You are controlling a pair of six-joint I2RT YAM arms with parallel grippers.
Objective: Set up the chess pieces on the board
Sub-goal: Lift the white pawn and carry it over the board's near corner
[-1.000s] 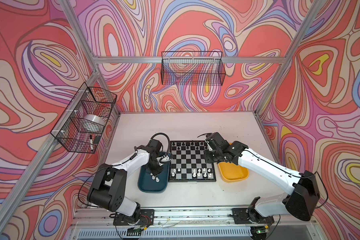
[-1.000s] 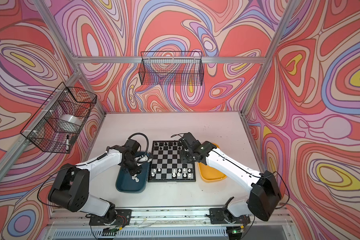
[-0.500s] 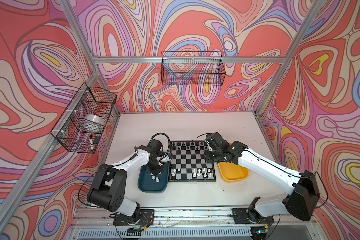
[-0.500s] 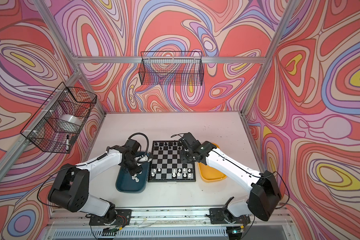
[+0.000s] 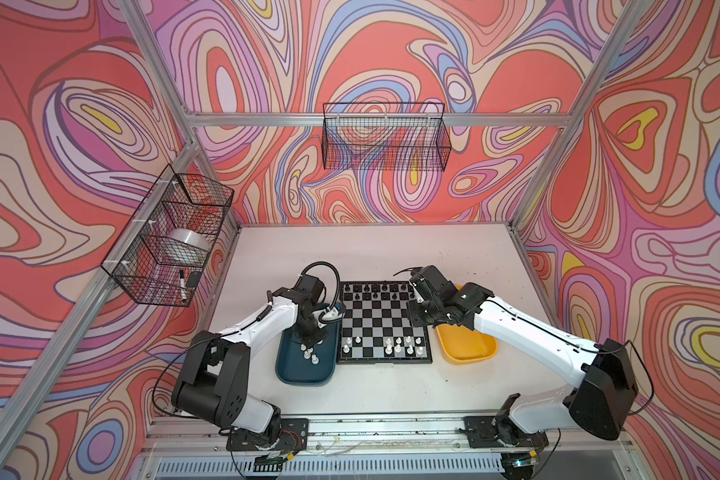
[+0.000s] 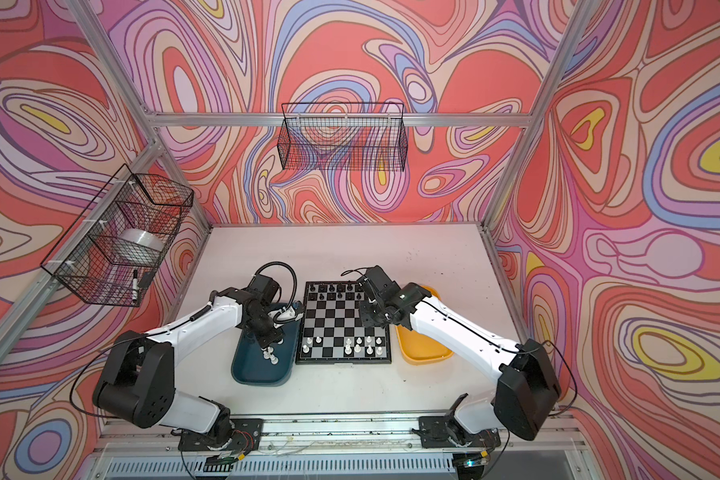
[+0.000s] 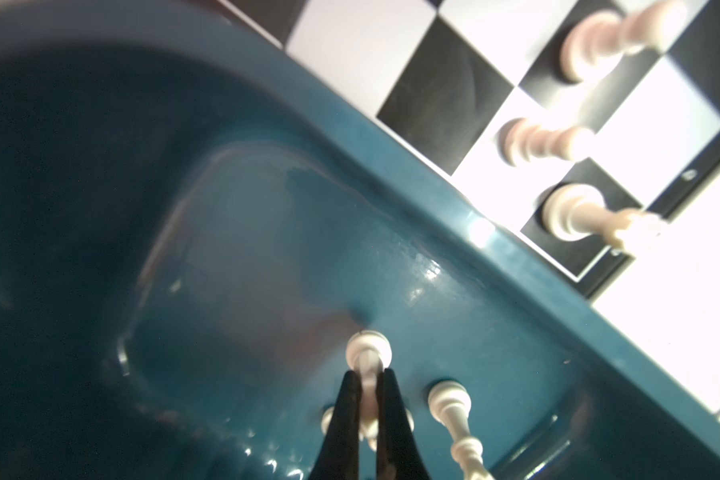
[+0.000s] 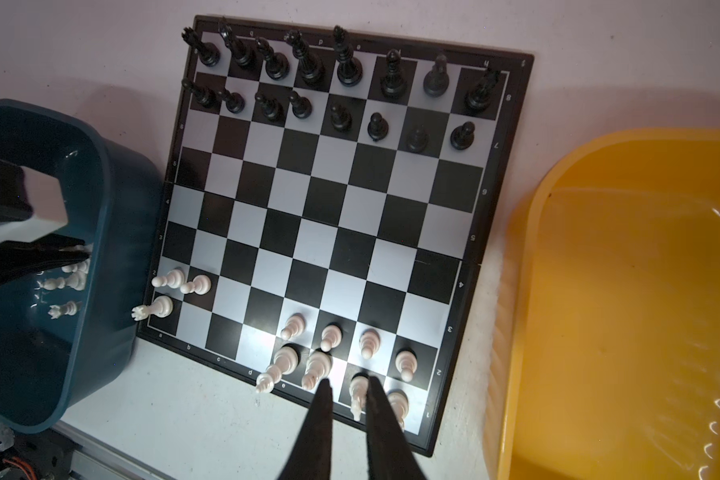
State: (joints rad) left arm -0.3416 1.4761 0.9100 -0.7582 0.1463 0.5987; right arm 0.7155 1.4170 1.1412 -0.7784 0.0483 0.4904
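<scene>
Walls printed in pink and red swirls enclose a white bench [image 5: 371,257]. The left hand [image 7: 366,380] is down inside the teal plastic tray [image 7: 433,232]. Its black fingers are closed on the stem of a small white plastic chess piece [image 7: 368,351], whose round base shows just beyond the fingertips. A second white piece [image 7: 449,399] stands just beside the fingers. The black-framed chequered board [image 8: 321,208] lies just past the tray rim from this hand. The right hand [image 8: 350,382] hangs above the board's white end, fingers slightly apart and holding nothing.

Likely faults:
- The grip is on a thin stem, so the piece may pivot or slip on lifting.
- The fingers may drag the neighbouring piece over.
- The raised rim may catch the base in crossing.
- The white men standing at the board's near corner could be knocked over at placement.
</scene>
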